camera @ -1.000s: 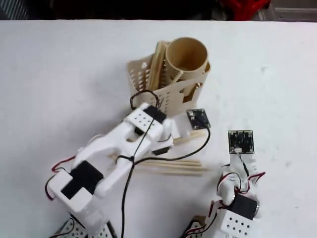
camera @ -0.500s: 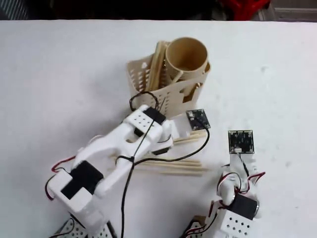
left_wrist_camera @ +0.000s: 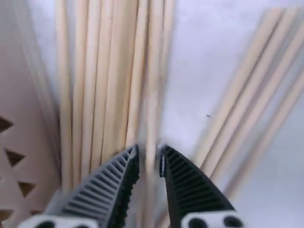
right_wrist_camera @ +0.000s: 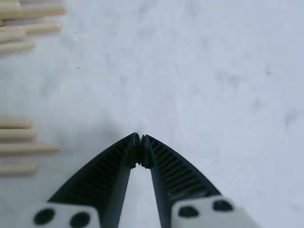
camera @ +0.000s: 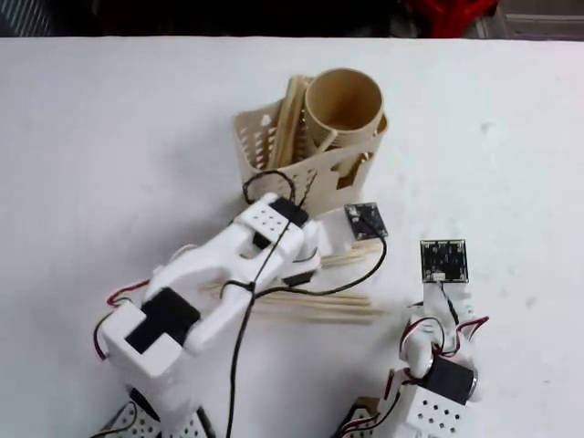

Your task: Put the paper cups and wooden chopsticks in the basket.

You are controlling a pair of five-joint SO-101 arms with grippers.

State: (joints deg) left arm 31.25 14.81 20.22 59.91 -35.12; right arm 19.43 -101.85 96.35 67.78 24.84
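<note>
Left wrist view: slender wooden chopsticks [left_wrist_camera: 109, 71]

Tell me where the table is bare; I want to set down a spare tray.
Bare: the table left of the basket, and its far right side. Crowded: in front of the basket, where chopsticks lie at the left gripper.

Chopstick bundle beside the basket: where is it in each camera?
High view: chopstick bundle beside the basket's near wall.
Left wrist view: between basket and second bundle; left gripper pinches one stick.
Right wrist view: stick tips, off beside the right gripper.
Shared landmark: second bundle.
</note>
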